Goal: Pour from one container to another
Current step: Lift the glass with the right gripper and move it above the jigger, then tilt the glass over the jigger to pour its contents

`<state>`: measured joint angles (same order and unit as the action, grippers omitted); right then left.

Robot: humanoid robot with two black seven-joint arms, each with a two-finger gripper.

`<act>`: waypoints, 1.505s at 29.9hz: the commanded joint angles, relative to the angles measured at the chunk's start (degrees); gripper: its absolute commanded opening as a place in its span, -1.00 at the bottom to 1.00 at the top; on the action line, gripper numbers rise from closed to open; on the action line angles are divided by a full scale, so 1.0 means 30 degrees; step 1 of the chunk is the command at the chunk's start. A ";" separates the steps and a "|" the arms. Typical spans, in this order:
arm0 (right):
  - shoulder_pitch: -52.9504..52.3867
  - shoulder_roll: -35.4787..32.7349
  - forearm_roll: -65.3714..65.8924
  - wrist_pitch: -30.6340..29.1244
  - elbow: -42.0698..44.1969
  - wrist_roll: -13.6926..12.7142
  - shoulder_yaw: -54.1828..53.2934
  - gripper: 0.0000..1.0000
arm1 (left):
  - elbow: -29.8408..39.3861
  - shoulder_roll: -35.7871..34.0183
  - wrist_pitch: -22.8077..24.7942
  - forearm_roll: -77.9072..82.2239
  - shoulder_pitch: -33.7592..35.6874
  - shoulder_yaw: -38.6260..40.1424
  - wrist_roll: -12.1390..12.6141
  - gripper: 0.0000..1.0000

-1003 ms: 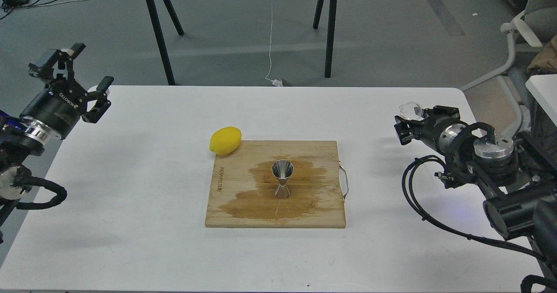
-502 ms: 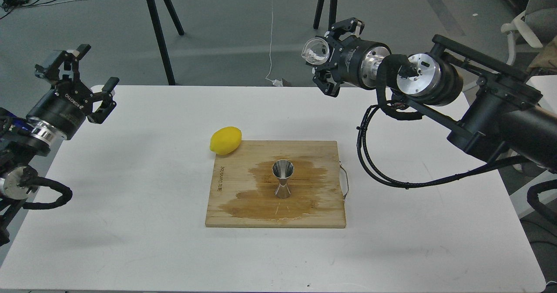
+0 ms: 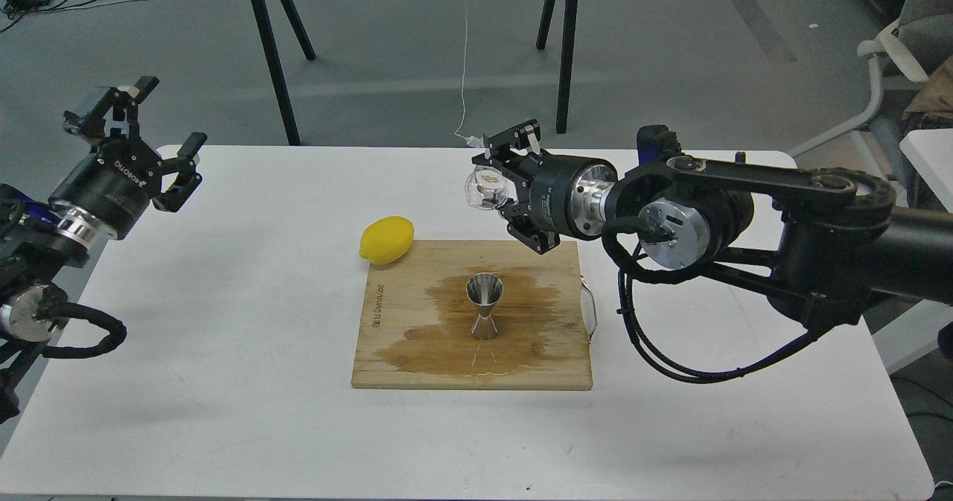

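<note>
Right of centre, the right hand (image 3: 497, 188) is clamped on the clear cup (image 3: 481, 187), held above the steel jigger (image 3: 484, 305) standing upright on the wet cutting board (image 3: 402, 345). At upper left, the left hand (image 3: 153, 144) hangs spread apart over the worktop (image 3: 223, 382) edge.
</note>
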<state>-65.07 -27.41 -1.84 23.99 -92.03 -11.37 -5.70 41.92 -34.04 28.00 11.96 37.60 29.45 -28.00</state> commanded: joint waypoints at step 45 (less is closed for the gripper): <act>0.1418 0.0174 1.1655 0.0001 -0.0496 0.1769 0.3275 -0.24 | 0.0000 -0.0021 0.0001 -0.0001 -0.0230 0.0028 -0.0001 0.84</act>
<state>-60.81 -26.81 31.60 23.86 -93.53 -6.39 3.23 41.92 -34.10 28.00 11.95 37.00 29.53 -28.01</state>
